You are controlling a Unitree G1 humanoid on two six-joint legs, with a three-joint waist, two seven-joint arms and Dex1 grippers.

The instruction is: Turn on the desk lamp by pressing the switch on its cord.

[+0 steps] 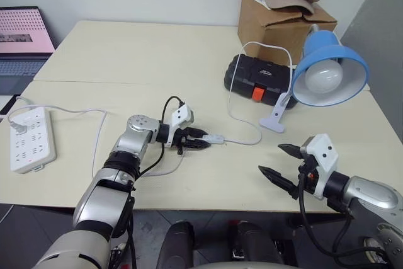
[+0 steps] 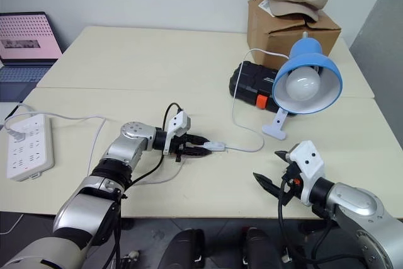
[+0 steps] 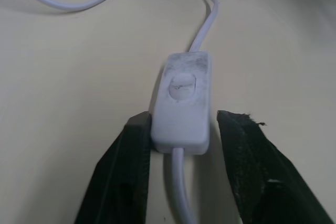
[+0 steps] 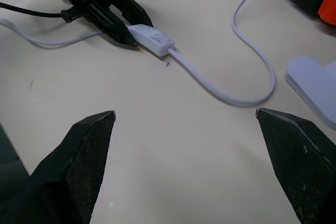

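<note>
Mid-tabletop, nearer the front edge, the left pincer [image 1: 196,139] is closing on the switch [image 3: 182,100] by its sides. It looks light, rigid and slippery, its rocker on top. The right pincer [image 1: 277,160] hangs apart.

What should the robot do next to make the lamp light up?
Probably bring the open right gripper over and press the rocker on the switch. The left gripper is still closing on the switch's end, and the desk lamp looks unlit.
</note>
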